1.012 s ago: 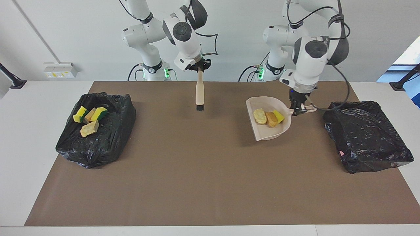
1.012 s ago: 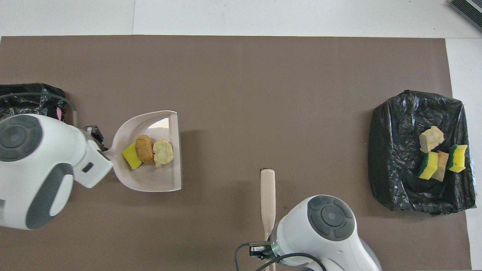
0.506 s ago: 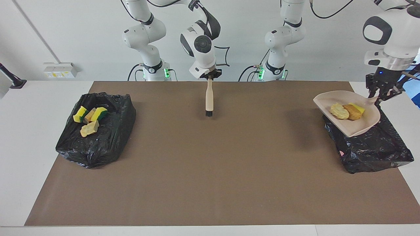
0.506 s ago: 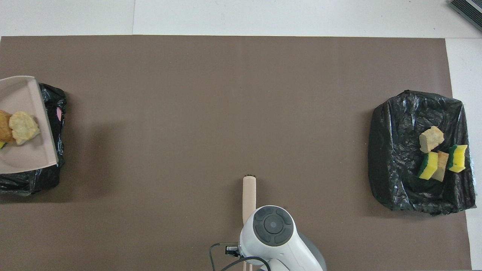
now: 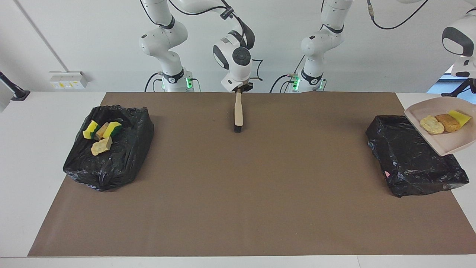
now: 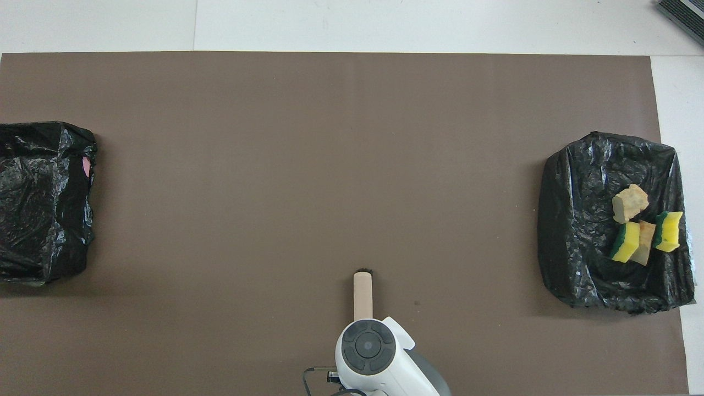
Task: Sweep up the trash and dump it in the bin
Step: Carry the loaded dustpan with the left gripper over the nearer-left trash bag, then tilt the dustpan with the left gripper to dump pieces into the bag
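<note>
Risk: left claw, out of view, carries the dustpan point(image 5: 446, 143) high over the bin, so tipping may spill trash point(image 5: 444, 123); right claw point(image 5: 238, 89) grips the brush point(image 5: 238, 111).

Three trash bits point(image 5: 444, 123) in the raised dustpan point(image 5: 446, 145); four point(image 5: 102, 136) in one black-lined bin point(image 5: 122, 163)

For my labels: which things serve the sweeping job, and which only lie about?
Job: dustpan with three trash bits; brush; bin at the left arm's end; bin at the right arm's end, holding four bits.
Lying about: wall socket box; black clamp.
</note>
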{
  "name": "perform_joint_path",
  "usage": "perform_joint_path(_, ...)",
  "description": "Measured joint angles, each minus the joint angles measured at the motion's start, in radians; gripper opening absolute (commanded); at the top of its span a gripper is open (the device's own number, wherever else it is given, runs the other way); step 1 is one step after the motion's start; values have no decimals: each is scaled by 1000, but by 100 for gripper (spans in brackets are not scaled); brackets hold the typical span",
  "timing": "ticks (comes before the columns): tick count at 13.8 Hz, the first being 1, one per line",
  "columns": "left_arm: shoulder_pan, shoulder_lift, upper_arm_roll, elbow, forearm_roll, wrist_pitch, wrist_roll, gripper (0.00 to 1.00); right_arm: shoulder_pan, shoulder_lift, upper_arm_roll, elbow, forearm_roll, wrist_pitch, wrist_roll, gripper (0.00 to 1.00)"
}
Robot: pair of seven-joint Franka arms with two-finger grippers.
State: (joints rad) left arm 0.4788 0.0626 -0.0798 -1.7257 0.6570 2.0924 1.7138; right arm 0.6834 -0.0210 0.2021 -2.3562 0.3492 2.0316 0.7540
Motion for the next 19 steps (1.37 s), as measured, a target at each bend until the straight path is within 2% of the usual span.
perform_joint_path(6,-31,42,-10,2,252,-1,-89,0,-19,-2,-5,1,-20,-25,-59,0)
perform_joint_path(11,-125,51,-12,3,440,-151,-151,0,-102,-5,-6,39,-17,-117,-147,0)
perform_joint_path(14,-150,48,-12,9,535,-209,-191,0,-129,-5,-7,56,-5,-125,-152,0)
perform_joint_path(17,-152,43,-13,22,512,-214,-219,0,-111,-2,-2,55,38,-85,-152,0)
perform_joint_path(19,-163,43,-16,26,380,-219,-242,0,-82,4,-1,54,59,-60,-152,0)
